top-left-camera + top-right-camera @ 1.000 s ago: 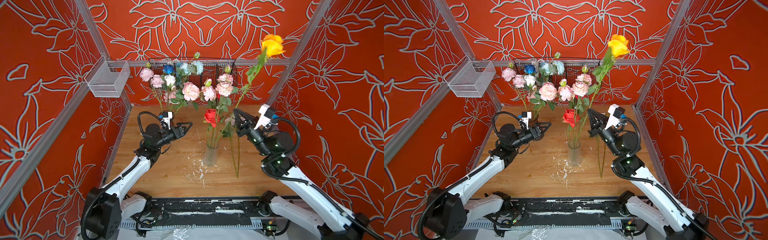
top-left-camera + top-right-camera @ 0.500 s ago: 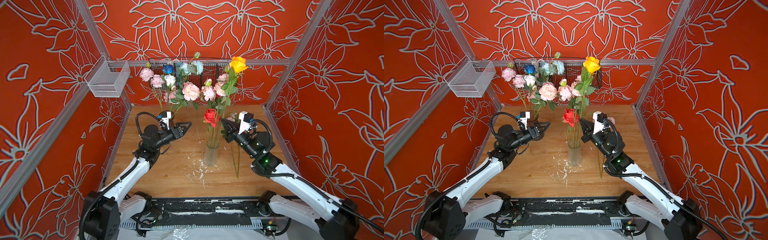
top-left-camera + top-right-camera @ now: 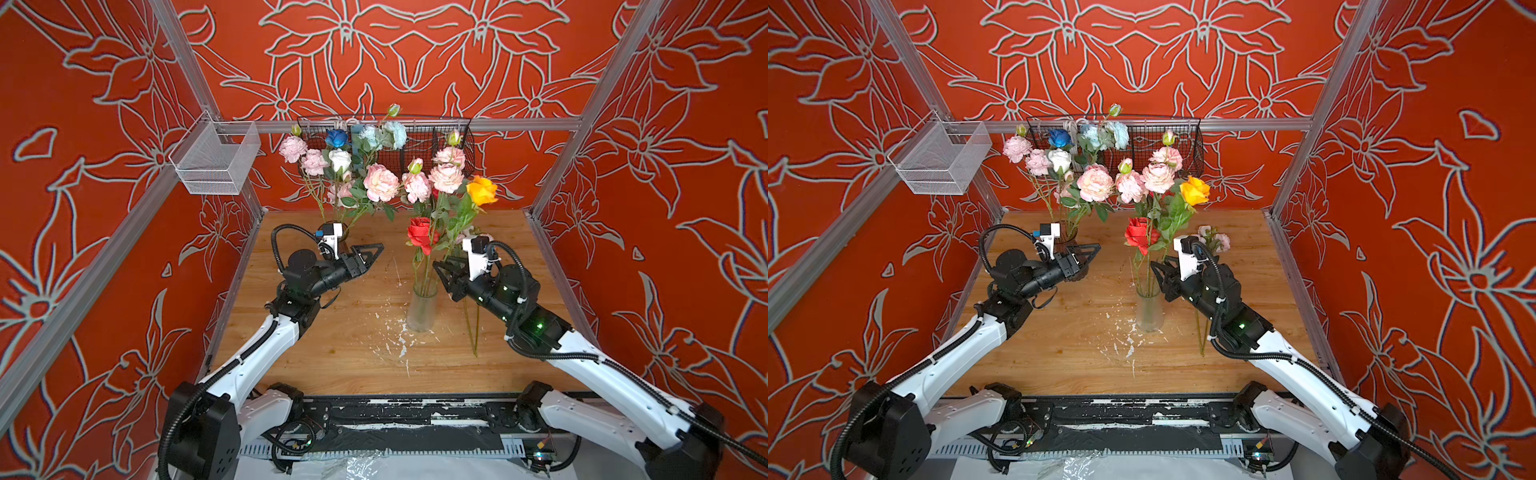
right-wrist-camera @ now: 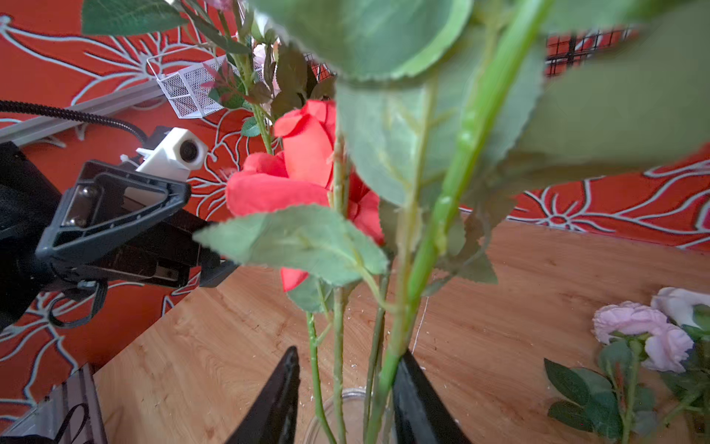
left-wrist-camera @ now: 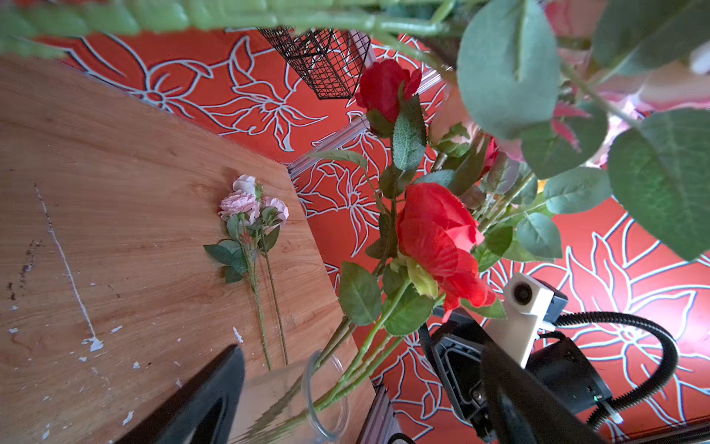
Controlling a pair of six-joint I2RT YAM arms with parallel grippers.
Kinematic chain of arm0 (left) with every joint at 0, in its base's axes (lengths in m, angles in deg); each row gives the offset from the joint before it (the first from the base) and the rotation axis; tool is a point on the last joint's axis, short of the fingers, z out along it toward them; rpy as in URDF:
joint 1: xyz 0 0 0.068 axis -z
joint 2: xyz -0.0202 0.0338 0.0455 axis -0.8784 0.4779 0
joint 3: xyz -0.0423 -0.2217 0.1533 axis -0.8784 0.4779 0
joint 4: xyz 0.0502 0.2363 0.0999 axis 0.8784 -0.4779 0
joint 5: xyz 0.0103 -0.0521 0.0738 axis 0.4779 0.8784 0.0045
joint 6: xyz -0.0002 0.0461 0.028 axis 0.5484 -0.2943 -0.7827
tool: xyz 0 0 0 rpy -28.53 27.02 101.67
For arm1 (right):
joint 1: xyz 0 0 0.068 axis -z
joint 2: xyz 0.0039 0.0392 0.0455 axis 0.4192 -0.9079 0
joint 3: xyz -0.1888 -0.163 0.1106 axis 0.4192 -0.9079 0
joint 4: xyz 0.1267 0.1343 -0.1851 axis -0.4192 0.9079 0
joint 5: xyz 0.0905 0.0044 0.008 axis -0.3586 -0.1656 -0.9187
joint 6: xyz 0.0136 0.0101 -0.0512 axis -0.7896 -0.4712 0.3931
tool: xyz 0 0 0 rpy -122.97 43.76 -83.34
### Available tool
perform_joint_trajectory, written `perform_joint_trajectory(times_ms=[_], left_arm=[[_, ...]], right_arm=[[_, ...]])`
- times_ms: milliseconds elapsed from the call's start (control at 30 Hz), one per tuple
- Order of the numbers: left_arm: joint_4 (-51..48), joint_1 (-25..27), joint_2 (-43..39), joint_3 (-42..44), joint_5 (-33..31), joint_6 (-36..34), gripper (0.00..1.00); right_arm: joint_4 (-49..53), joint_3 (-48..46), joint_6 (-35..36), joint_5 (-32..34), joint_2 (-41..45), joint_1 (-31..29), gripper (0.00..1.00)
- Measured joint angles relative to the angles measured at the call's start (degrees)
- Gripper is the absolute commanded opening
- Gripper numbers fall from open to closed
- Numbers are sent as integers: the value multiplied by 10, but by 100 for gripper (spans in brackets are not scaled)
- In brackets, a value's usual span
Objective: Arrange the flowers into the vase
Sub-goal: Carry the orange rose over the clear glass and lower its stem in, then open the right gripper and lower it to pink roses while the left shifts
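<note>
Nothing legible anywhere: no lettering, label, brand, number or sign on the vase (image 3: 422, 311), the arms (image 3: 270, 345), the wire baskets (image 3: 216, 166) or the red wallpaper (image 3: 415, 50).

The vase (image 3: 1149, 311) holds a red rose (image 3: 1140, 237) and orange rose (image 3: 1195, 191). The right claw (image 3: 1160, 267) sits by their stems, seemingly parted.

Left hand (image 3: 374, 255) raised, jaws wide apart; right hand (image 3: 439, 272) jaws parted; both arms extended.

Bare worktop (image 3: 340, 345) is lying open before the vase (image 3: 422, 311); its stems (image 4: 338, 365) are crowding the right hand (image 4: 347, 351), seemingly touching one finger.
</note>
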Motion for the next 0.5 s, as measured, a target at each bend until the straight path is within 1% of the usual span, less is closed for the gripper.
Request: perform_joint_trajectory(times_ms=[133,233,500], left_arm=[[0,0,0,0,0,0,96],[0,0,0,0,0,1,96],[0,0,0,0,0,4,96]], right_arm=[[45,3,2,19,38,0,47],[80,17,5,28,56,0,51],[180,77,6,57,68,0,63]])
